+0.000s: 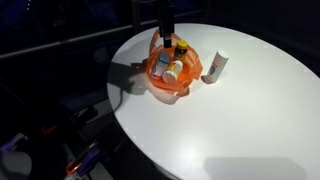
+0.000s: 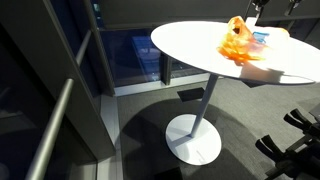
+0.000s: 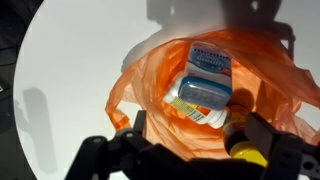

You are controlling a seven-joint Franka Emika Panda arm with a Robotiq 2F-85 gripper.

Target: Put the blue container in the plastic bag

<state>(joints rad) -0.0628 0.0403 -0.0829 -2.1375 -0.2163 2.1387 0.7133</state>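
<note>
I see a round white table (image 1: 250, 120) with an orange plastic bag (image 1: 170, 72) sitting near its rim, mouth open upward. My gripper (image 1: 166, 36) hangs straight above the bag. In the wrist view its dark fingers (image 3: 136, 124) stand apart on either side of the opening, clamped on nothing. The blue container (image 3: 208, 65) lies inside the bag, blue label facing up. Touching it is a white bottle with a yellow label (image 3: 198, 100), and a yellow-capped bottle (image 3: 241, 147) rests in the bag. A white bottle (image 1: 217, 66) stands on the tabletop just beside the bag, farther in from the rim.
</note>
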